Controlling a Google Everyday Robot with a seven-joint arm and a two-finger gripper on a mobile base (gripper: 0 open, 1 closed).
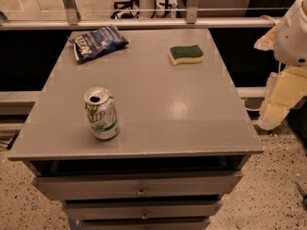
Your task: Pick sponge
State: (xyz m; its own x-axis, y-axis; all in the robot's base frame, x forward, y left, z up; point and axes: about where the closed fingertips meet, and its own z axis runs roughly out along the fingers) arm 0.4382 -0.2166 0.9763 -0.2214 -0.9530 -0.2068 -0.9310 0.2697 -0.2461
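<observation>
One wavy green-topped foam sponge [186, 54], gripper [274, 110] beside matte table [153, 104], state can't tell

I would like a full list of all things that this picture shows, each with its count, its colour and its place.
sponge: one, dark green top on a pale yellow base, far right part of the cabinet top
soda can: one, white and green, upright and opened, near left part of the top
snack bag: one, dark blue, far left corner of the top
drawer cabinet: one, grey, centre of the view
railing: one, grey metal, behind the cabinet
floor: pale, speckled, around the cabinet
robot arm: one, white, right edge of the view
claw: one, pale yellow, right of the cabinet, away from the sponge
</observation>
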